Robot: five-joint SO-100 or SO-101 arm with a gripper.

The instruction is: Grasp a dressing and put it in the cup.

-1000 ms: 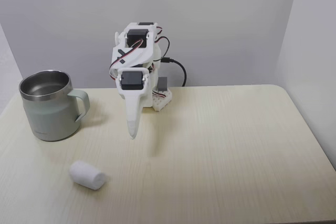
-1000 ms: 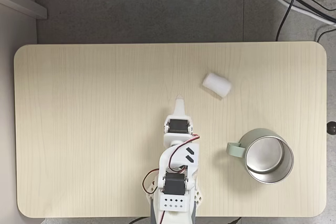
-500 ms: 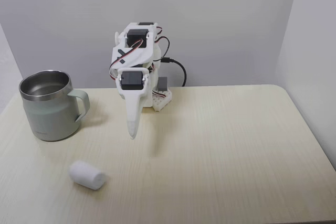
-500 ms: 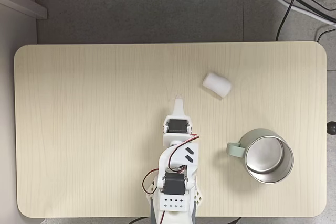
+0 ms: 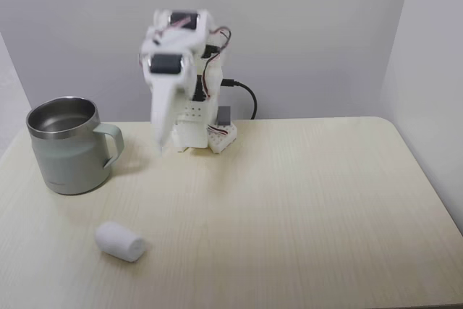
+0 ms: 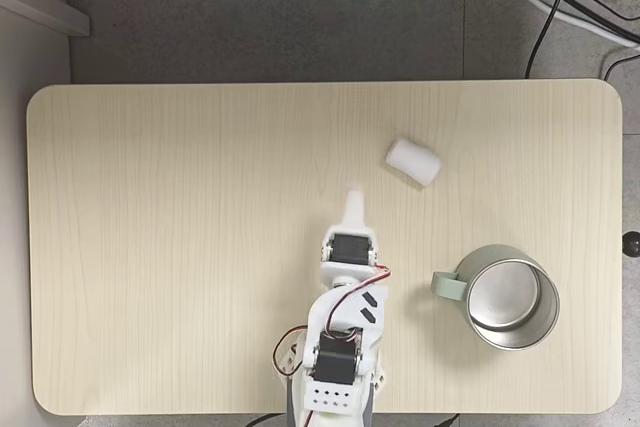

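Dressing lies loose on table, about 11 o'clock of cup in top-down view; gripper raised at its 8 o'clock, finger spread unreadable; approach step, next reach calls for opening over roll.

Small white gauze roll on pale wood table, well apart from sage-green steel-lined mug, white arm's gripper left of both, nearer roll, in top-down fixed view.
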